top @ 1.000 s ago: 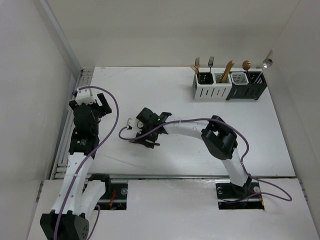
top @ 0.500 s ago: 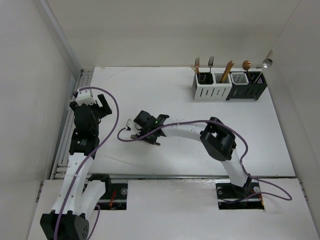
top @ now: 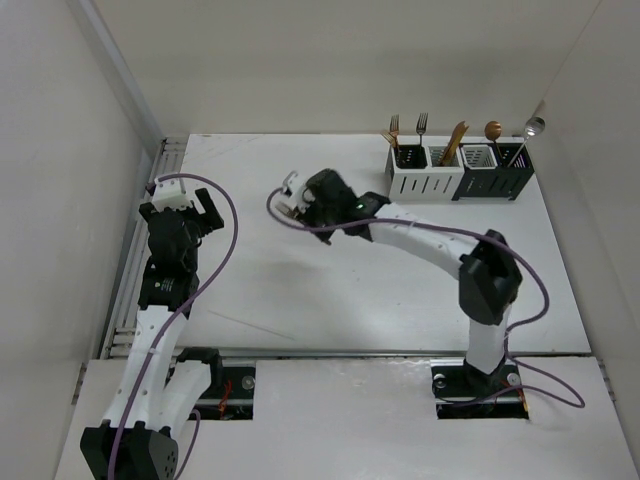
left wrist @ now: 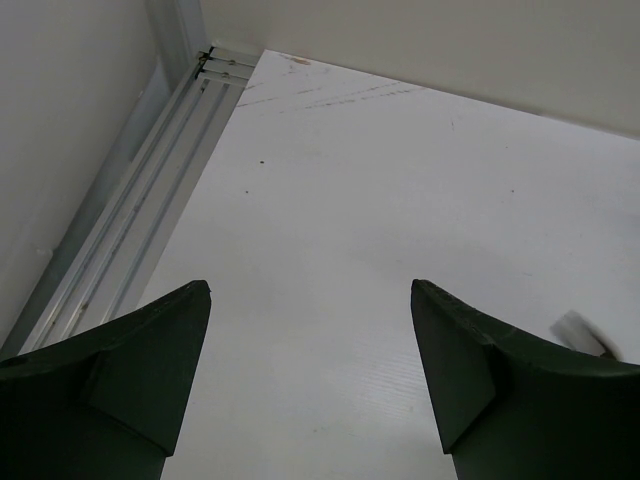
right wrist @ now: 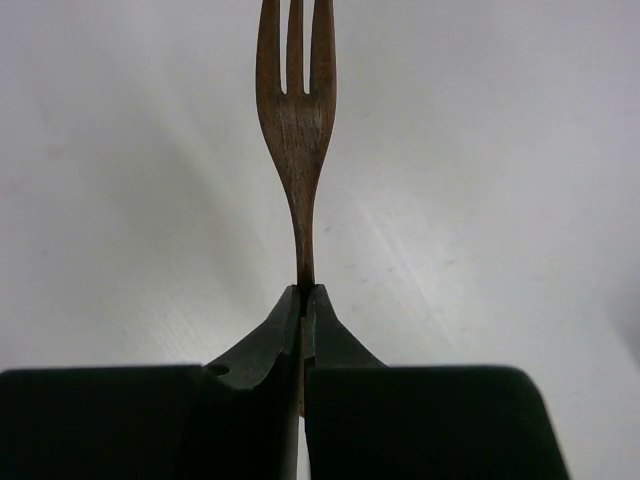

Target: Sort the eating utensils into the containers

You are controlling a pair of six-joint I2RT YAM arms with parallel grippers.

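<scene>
In the right wrist view a copper fork (right wrist: pixel 296 110) sticks out ahead of my right gripper (right wrist: pixel 305 292), which is shut on its thin neck, tines pointing away. From above, the right gripper (top: pixel 300 203) hangs over the table's back middle, left of the containers (top: pixel 459 184). These are a row of four joined slotted boxes at the back right. Two forks (top: pixel 395 129), a gold handle (top: pixel 456 140), a copper spoon (top: pixel 494 130) and a silver spoon (top: pixel 534 126) stand in them. My left gripper (left wrist: pixel 310 292) is open over bare table at the left (top: pixel 188 215).
An aluminium rail (left wrist: pixel 120 230) runs along the table's left edge beside a white wall. White walls close in the back and right sides. A purple cable (top: pixel 225 215) loops off the left arm. A small white connector (left wrist: pixel 578 330) shows at the right of the left wrist view.
The right gripper shut on the fork low over the table's middle. It then rose and swung toward the back right with the fork. The left arm stayed still.
</scene>
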